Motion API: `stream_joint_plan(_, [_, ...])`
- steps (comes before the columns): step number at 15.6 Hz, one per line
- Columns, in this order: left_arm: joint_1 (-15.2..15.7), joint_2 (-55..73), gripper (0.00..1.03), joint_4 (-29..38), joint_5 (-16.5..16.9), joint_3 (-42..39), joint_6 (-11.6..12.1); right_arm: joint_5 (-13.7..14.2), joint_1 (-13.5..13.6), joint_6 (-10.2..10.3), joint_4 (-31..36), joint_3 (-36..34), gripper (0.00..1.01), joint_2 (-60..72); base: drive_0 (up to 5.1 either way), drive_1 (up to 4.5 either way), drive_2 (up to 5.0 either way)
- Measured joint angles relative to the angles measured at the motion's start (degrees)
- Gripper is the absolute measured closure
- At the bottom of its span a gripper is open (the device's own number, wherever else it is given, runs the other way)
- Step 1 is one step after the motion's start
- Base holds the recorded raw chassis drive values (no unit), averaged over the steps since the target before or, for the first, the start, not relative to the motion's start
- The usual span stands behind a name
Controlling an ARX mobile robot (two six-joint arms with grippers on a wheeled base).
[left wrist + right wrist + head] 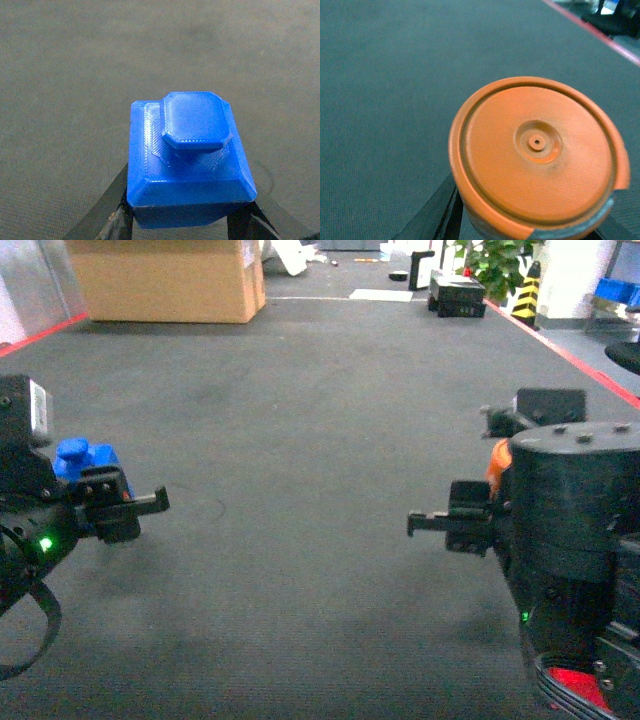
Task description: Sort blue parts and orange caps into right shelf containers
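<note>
We note both loads carried above dark carpet (300, 440), no shelf or crates under them. Left gripper (180, 220), bottom of the left wrist frame, is clamped on a blue part (187, 160): square sloped base, flat eight-sided knob on top, visible print lines. Right gripper (530, 227) grips an orange cap (537, 155), bottom centre-right of its frame: round, raised rim, small dimple at centre. Risks, as we judge: only the bases are pinched, so a jolt while driving could tip or drop either piece; the smooth cap seems likelier to slip. Farther off, upper left of the head frame, a cardboard box (170, 280); upper right, a plant (495, 265).
</note>
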Motion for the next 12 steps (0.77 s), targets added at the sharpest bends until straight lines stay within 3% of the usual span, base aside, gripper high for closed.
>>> stream_joint_plan(1, [-0.7,-3.0,0.60,1.6,-0.5,-1.2,0.5,1.7,-0.2,-1.8,3.0,-1.8,0.58,-2.7,0.0,0.00,0.0])
stream_joint_plan(2, [-2.3,-11.1,0.60,3.6,-2.1,-4.0,1.0,4.9,-0.7,-6.9,10.1,-6.9,0.58,-9.9,0.0,0.00,0.0])
stream_joint_plan(3, [-4.8,-21.2,0.60,2.3,-3.9,-7.6,3.7,7.2,-1.1,-13.2,12.8,-14.7,0.58,-20.3,0.0,0.00,0.0])
stream_joint_plan(7, [-7.6,-35.5,0.60,0.1,-6.1,-10.4,8.5,9.4,-0.6,-21.4,13.0,-23.9,0.58,-38.8,0.0,0.00,0.0])
stream_joint_plan(11, [-8.9,-47.4,0.60,-2.5,-10.0,-16.6,10.5,12.3,1.7,-29.2,13.0,-29.0,0.58,-54.4,0.0,0.00,0.0])
stream_joint_plan(12, [-9.7,-49.4,0.60,-2.8,-11.5,-17.6,11.5,12.6,2.5,-30.0,13.0,-29.2,0.58,-56.8,0.0,0.00,0.0])
